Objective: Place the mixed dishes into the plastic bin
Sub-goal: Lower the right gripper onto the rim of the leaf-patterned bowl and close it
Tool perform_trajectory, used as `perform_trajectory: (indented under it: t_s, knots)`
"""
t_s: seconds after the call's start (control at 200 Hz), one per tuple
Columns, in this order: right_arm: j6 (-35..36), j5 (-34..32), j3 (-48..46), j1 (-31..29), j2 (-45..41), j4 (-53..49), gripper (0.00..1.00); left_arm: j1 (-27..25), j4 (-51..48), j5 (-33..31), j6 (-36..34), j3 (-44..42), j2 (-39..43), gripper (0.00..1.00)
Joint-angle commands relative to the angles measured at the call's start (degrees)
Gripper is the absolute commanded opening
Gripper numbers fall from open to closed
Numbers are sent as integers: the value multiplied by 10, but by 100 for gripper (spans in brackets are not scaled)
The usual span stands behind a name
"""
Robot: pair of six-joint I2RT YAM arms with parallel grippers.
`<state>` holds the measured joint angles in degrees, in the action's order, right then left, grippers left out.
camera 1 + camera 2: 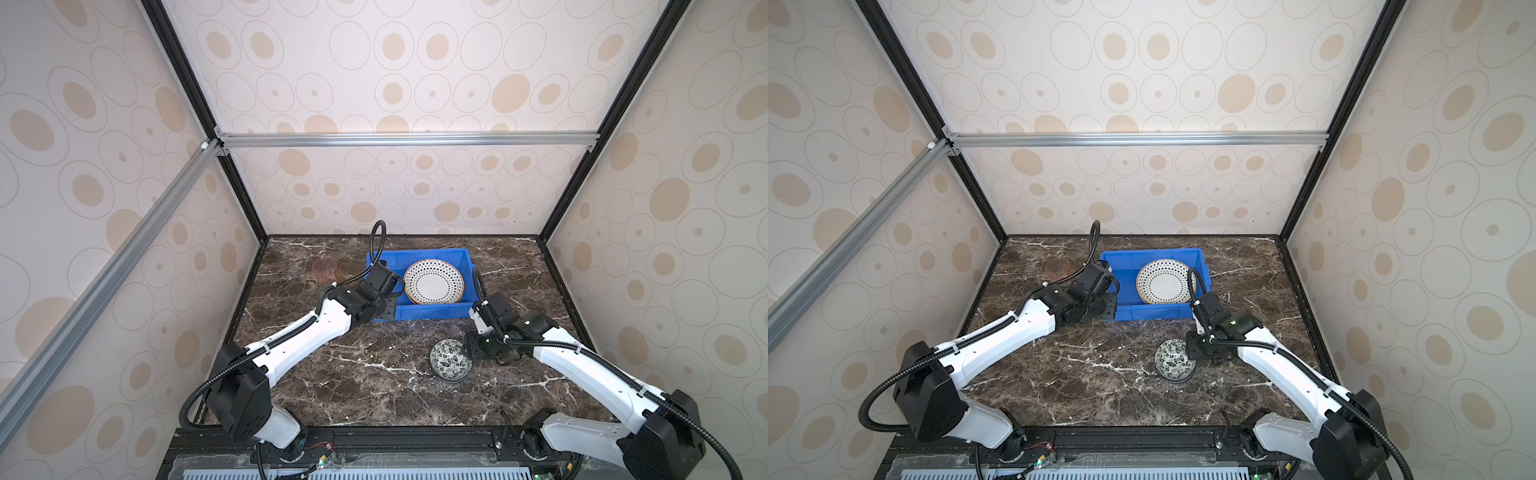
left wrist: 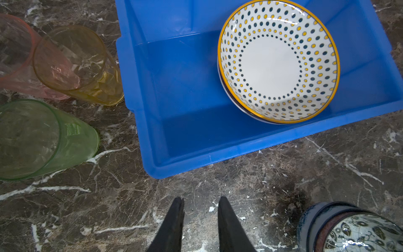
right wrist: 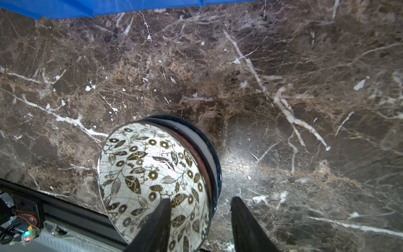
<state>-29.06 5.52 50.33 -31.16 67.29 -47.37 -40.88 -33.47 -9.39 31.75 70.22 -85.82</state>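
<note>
Floral bowl (image 1: 451,360), nested on a blue-white bowl (image 2: 305,224) at lower centre in both top views, outside the blue bin (image 1: 428,311) holding the dotted plate (image 1: 433,281), has its rim between our right gripper's (image 3: 200,199) parted jaws, ready for pinching, while our left gripper (image 2: 200,198) hovers slightly agape, empty.

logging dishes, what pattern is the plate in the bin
The plate: yellow and dark dots on white, yellow rim; left wrist view.
</note>
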Motion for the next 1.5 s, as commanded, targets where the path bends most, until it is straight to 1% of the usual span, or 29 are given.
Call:
perform_trajectory:
  t_s: [0.0, 0.28, 0.755, 1.181, 1.496]
  knots:
    - [-4, -13, -6, -7, 8, -11, 46, -4, 0, -12, 4, -2, -3, 29]
    - [-8, -17, -3, -16, 22, -7, 41, -4, -1, -12, 1, -2, -8, 29]
    - [-7, -30, 4, -25, 39, -8, 27, -4, 0, -16, -2, -7, -10, 29]
    - [-3, -43, 14, -29, 50, -18, 18, -4, -2, -23, -4, -9, -8, 29]
    - [0, -46, 21, -30, 54, -19, 9, -4, -3, -30, -2, -16, -1, 29]
